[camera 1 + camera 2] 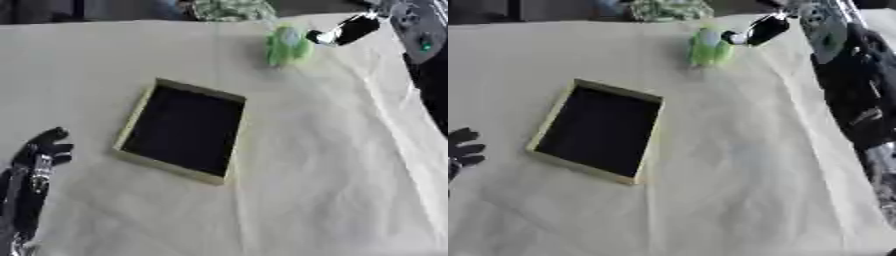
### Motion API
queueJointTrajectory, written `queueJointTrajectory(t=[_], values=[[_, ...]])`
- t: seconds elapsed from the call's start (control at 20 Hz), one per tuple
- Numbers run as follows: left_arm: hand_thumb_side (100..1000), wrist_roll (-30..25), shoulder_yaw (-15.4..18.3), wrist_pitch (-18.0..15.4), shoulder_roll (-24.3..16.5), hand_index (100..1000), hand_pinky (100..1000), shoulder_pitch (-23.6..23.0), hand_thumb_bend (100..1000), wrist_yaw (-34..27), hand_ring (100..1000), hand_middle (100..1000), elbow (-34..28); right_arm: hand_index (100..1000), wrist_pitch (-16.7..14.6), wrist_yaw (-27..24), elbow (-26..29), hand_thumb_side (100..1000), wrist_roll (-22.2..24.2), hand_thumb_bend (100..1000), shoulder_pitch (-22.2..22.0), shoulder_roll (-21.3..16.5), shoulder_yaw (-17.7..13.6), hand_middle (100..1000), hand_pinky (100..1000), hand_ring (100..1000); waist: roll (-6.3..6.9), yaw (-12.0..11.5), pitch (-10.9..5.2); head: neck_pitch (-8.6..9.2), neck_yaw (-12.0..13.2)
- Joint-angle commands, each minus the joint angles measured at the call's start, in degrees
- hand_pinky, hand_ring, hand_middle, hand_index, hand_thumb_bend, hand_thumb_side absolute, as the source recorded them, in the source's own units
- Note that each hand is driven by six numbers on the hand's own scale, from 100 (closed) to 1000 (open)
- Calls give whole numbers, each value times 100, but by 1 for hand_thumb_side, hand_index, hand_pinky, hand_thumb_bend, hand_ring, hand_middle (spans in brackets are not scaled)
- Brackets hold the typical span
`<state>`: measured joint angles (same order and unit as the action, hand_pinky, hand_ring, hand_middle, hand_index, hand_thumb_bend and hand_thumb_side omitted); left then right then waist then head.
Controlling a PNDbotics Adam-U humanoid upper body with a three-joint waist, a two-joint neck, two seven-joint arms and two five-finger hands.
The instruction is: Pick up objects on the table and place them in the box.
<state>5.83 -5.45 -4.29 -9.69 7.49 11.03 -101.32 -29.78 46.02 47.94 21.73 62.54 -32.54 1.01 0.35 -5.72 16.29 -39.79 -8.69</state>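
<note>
Right hand [350,30] reaches to the tabletop's [332,165] far edge, touching the green object [287,45]; grip unclear. Left hand [45,147] idles, fingers relaxed, beside the empty box [131,122].

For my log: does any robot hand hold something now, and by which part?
Nothing is clearly held. The right robot hand is at the green object; a grasp cannot be told. The left robot hand rests open, empty.
</note>
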Motion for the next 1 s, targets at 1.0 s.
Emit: queueJointTrajectory(t=[1.0], values=[[906,-47,-28,-13,-77,846,733,91,100,-33,738,758,-119,992,142,108,-247,399,-10,334,60,49,-142,926,882,867,18,-84,-30,-8,-99]])
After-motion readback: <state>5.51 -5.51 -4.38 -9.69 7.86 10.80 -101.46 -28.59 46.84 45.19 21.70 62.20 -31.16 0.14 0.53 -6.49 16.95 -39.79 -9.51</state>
